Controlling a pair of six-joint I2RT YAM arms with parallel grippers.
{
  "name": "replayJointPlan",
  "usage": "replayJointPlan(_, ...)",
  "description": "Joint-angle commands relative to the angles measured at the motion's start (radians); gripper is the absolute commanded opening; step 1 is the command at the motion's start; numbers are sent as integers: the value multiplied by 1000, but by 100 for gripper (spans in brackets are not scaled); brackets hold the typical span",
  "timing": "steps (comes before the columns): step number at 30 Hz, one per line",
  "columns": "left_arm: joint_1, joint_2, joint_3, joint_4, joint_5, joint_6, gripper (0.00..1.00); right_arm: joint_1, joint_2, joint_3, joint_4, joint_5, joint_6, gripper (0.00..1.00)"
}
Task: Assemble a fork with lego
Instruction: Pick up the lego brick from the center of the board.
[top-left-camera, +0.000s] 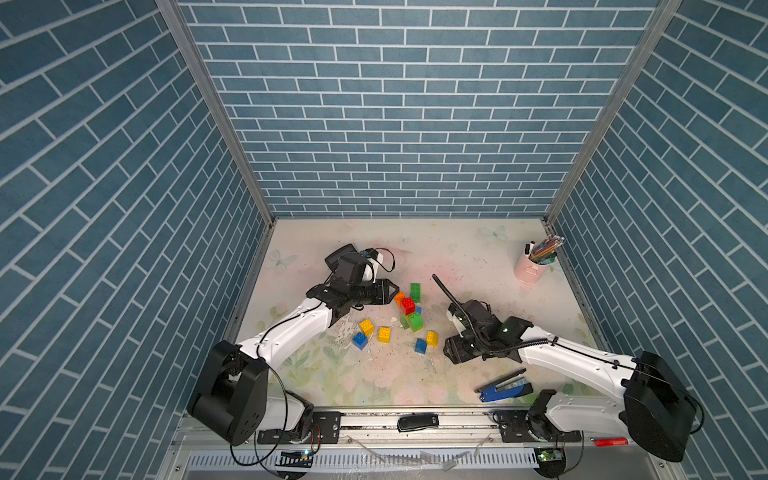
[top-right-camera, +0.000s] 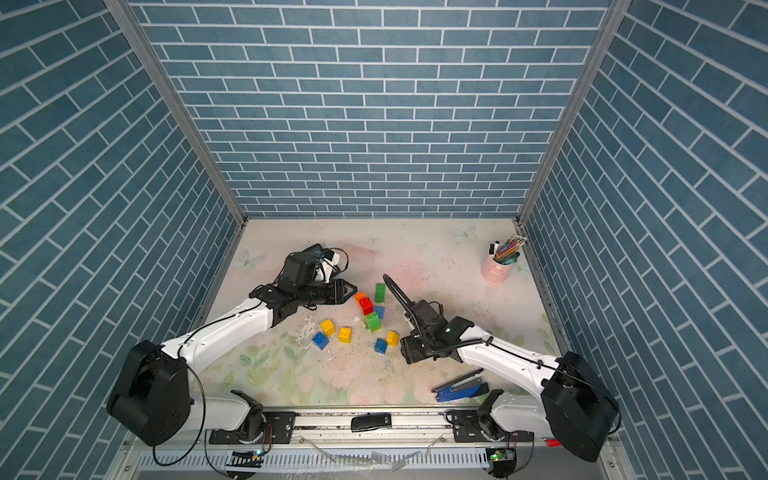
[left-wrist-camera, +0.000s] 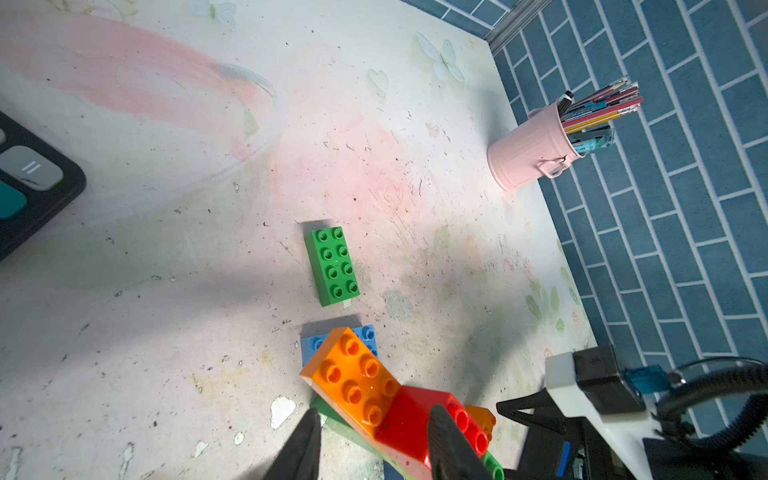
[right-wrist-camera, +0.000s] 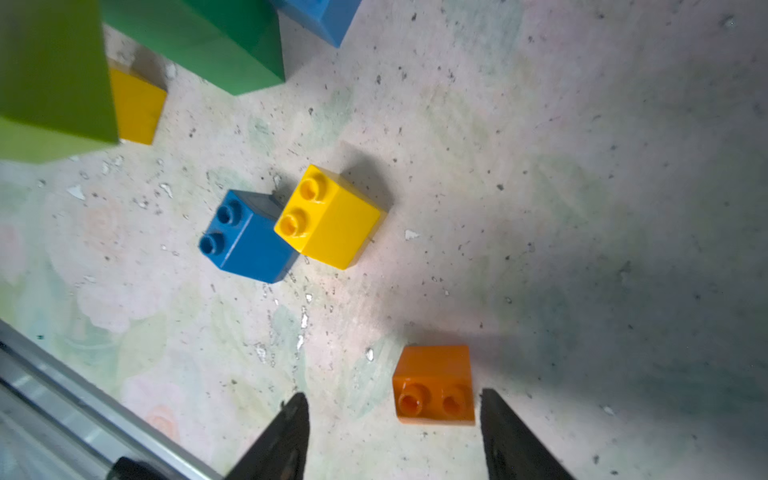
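The light, slick orange brick (right-wrist-camera: 434, 384) between the parted jaws of the right gripper (right-wrist-camera: 390, 399) is best pinched on flat sides, while the joined bricks (left-wrist-camera: 353, 374) lie on the table below the left gripper (left-wrist-camera: 374, 411).

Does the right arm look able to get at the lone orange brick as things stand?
Probably yes: in the right wrist view the orange brick lies on bare table between the open fingertips of the right gripper, with no other brick close by.
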Motion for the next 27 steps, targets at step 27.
replayJointPlan(27, 19, -6, -8, -17, 10, 14, 44, 47, 43, 28, -27, 179, -12, 27)
